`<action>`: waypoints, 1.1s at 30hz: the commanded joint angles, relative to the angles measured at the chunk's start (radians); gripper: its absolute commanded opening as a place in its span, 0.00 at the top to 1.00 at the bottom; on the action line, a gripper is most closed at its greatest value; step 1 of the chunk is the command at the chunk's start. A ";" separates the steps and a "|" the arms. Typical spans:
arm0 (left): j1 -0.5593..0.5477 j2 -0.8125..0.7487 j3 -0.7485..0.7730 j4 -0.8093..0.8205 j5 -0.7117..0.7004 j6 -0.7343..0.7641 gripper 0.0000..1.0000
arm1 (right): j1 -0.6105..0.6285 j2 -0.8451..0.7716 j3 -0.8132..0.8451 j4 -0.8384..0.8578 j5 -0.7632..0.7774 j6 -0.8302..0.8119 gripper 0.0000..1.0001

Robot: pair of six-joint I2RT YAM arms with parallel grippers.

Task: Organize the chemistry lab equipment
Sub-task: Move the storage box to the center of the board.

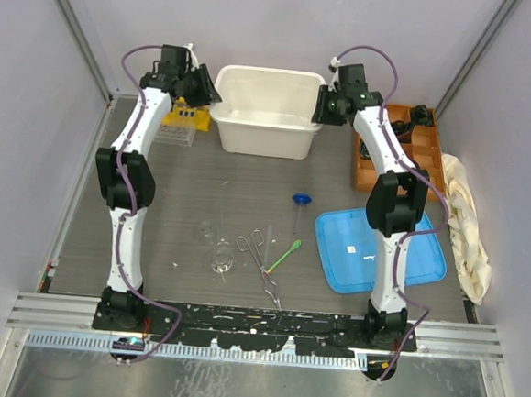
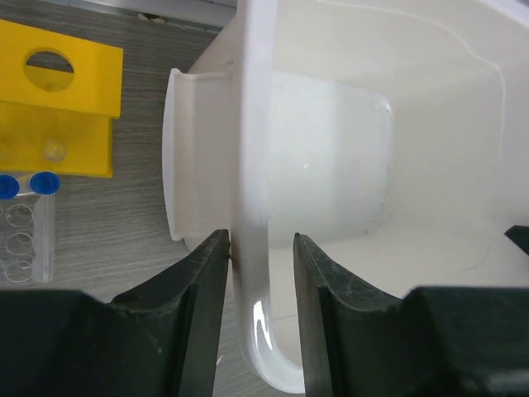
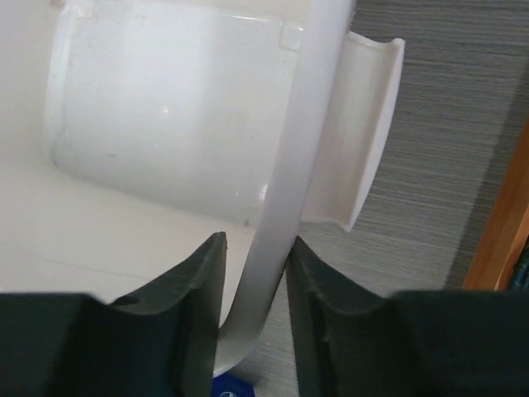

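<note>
yellow rack (image 2: 58,99) cropped, clear rack (image 2: 25,240) cut off

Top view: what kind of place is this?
Likely a walled robot test cell staged as a chemistry bench: glass flasks, metal tongs, a yellow rack and a white tub on a grey table.

White tub (image 1: 265,116): smooth glossy plastic. Table (image 1: 183,187): matt grey wood-grain surface. Rack (image 2: 62,99): matt yellow plastic. Blue lid (image 1: 379,252): smooth plastic. Cloth (image 1: 465,228): soft cream fabric.

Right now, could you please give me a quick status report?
Left gripper and right gripper each straddle a rim of the white tub. Flasks, tongs on table. Nothing in the way.
</note>
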 commanded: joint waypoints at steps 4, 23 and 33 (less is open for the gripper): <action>-0.036 -0.111 -0.151 0.011 0.038 0.040 0.64 | 0.052 -0.064 -0.071 0.036 0.007 -0.002 0.86; -0.047 -0.498 -0.506 -0.167 -0.147 0.133 0.65 | 0.275 -0.263 -0.334 0.075 0.045 0.017 0.92; -0.047 -0.746 -0.714 -0.234 -0.229 0.143 0.63 | 0.402 -0.378 -0.486 0.094 0.065 0.043 0.92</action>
